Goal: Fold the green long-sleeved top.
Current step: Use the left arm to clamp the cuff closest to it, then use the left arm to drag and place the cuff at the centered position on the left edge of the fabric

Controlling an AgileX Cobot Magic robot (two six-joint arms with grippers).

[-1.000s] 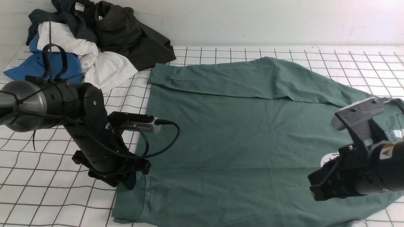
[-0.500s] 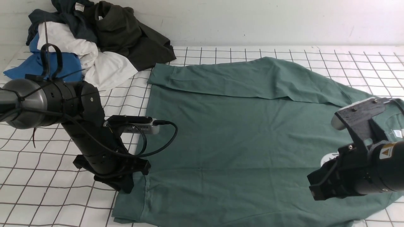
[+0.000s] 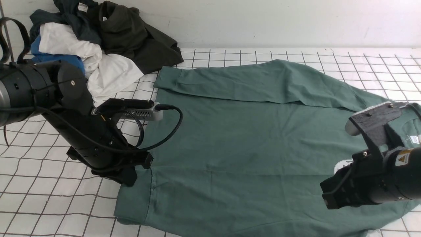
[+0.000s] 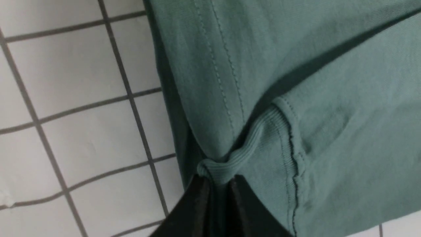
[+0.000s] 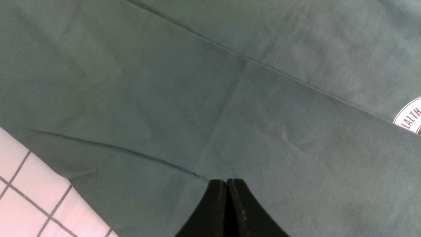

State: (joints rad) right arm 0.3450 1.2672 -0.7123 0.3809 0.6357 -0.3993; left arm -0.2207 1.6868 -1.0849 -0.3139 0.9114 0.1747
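Lying spread flat on the gridded white tabletop [image 3: 49, 197], the green long-sleeved top [image 3: 250, 138] fills the middle of the front view and runs out toward 3 o'clock, where its white round logo [image 3: 342, 166] peeks from behind the right arm. One sleeve [image 3: 256, 82] is laid across the body along the 12 o'clock edge, and a ribbed cuff [image 4: 243, 154] rests on the hem at the 7 o'clock corner, so both sleeves appear to be tucked in. The body itself shows no fold yet, so the main halving seems still ahead. The left arm reaches in from 9 o'clock, angled steeply down, and the left gripper [image 4: 217, 181] has its fingers clenched on that cuff and the hem edge under it. The right arm comes in low from 4 o'clock, and the right gripper [image 5: 227, 182] hangs over the cloth with its fingers pressed together; they pinch no fabric. A heap of other clothes [image 3: 98, 42], dark, white and blue, sits at 10 o'clock, apart from the top.
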